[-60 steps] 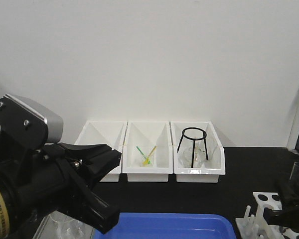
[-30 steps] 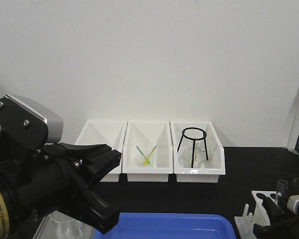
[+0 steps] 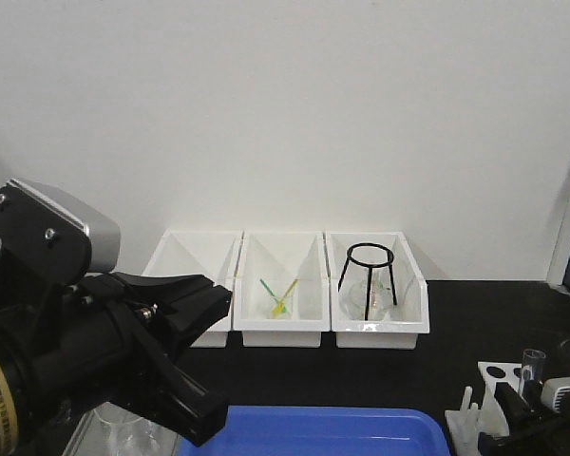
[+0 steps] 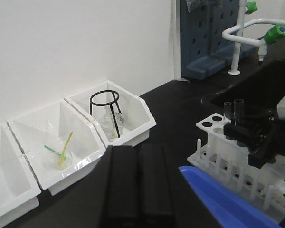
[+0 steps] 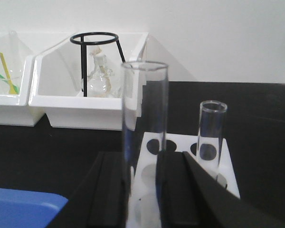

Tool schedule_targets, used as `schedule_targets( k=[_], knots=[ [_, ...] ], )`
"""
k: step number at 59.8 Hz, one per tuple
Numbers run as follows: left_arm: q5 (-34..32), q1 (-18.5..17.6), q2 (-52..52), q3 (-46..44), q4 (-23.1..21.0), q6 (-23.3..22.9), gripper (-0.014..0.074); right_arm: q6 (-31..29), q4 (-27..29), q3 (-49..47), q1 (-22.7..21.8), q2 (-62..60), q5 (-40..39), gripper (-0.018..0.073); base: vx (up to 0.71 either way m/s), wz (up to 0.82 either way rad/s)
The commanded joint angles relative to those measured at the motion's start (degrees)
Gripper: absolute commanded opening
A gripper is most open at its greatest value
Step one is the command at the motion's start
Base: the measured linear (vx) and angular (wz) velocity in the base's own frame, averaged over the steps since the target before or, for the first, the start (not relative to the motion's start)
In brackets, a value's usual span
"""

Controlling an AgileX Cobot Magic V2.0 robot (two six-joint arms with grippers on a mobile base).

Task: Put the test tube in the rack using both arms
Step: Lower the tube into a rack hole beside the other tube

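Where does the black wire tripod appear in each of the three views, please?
Front view: the black wire tripod stands in the rightmost white bin, right of centre.
Left wrist view: the tripod is upper left of centre, in the bin nearest the rack.
Right wrist view: the tripod is upper left, behind the gripped test tube.
Shared landmark: the rack, lower right of the tripod everywhere.

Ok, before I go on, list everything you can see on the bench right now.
bins: 3, white, row at back wall
sticks: 2, green and yellow, middle bin
tripod: 1, black, right bin
flask: 1, clear, between the tripod legs
tray: 1, blue, front
rack: 1, white, front right
racked tube: 1, clear, standing in rack
held tube: 1, clear, at rack
faucet: 1, white and green, far right
left claw: black, shut, empty
right claw: black, gripping held tube
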Motion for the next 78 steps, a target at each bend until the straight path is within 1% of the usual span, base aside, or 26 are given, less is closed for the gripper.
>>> schedule_targets(
  k=[1,6,17,23,27,31,40,45,49,53,57,60,61,65,68,78],
  knots=[
    [-2.89,-0.29,-1.38,-1.62,0.62,-0.25,-0.0007,-0.05,-0.26,-1.19,-0.44,-1.60,-4.40,0.0138,0.00,0.00],
    [-2.89,-0.29,-1.38,-1.62,0.62,-0.25,-0.0007,-0.05,-0.26,-1.19,-0.44,-1.60,-4.99,0.0208,0.00,0.00],
    [-3.01,-0.29,-1.38,-1.62,0.60,-0.25,-0.0007,0.06,-0.32,-1.19,-0.44,-1.60,-4.99,0.0392,0.00,0.00],
    [-3.24,-0.29,-1.38,-1.62,0.60,-0.25,-0.0007,0.44,-0.38,-1.19,-0.44,-1.70,-4.94,0.0461,0.00,0.00],
    [-3.24,-0.29,-1.38,-1.62,0.60,-0.25,-0.0007,0.87,-1.27,-1.19,-0.44,-2.96,-4.14,0.0484,0.00,0.00],
    [-3.16,-0.29,-1.38,-1.62,0.60,-0.25,-0.0007,0.92,-2.58,-1.19,-0.44,-5.23,-3.31,0.0488,0.00,0.00],
    [-2.46,-0.29,-1.38,-1.62,0.60,-0.25,-0.0007,1.56,-6.19,-1.19,-0.44,-16.31,1.91,0.0486,0.00,0.00],
    [-1.62,-0.29,-1.38,-1.62,0.60,-0.25,-0.0007,4.26,-6.67,-1.19,-0.44,-24.88,6.88,0.0466,0.00,0.00],
    [-0.82,-0.29,-1.38,-1.62,0.55,-0.25,-0.0007,7.25,-6.67,-1.19,-0.44,-31.80,12.64,0.0410,0.00,0.00],
    [0.06,-0.29,-1.38,-1.62,-0.06,-0.25,-0.0007,10.43,-6.89,-1.19,-0.44,-38.54,20.40,0.0298,0.00,0.00],
    [0.86,-0.29,-1.38,-1.62,-0.81,-0.25,-0.0007,11.98,-8.03,-1.19,-0.44,-44.89,28.93,0.0140,0.00,0.00],
    [0.97,-0.29,-1.38,-1.62,-1.54,-0.25,-0.0007,12.05,-9.46,-1.19,-0.44,-49.41,35.21,0.0000,0.00,0.00],
    [0.97,-0.29,-1.38,-1.62,-1.62,-0.25,-0.0007,12.05,-9.68,-1.19,-0.44,-50.45,36.64,-0.0015,0.00,0.00],
    [0.73,-0.29,-1.38,-1.62,-1.91,-0.25,-0.0007,12.05,-10.30,-1.19,-0.44,-54.62,42.76,-0.0013,0.00,0.00],
    [0.54,-0.29,-1.38,-1.62,-1.96,-0.25,-0.0007,12.05,-10.50,-1.19,-0.44,-56.78,44.90,-0.0013,0.00,0.00],
    [1.53,-0.29,-1.38,-1.62,-2.04,-0.25,-0.0007,12.04,-10.75,-1.19,-0.44,-59.61,45.97,-0.0012,0.00,0.00]
  ],
)
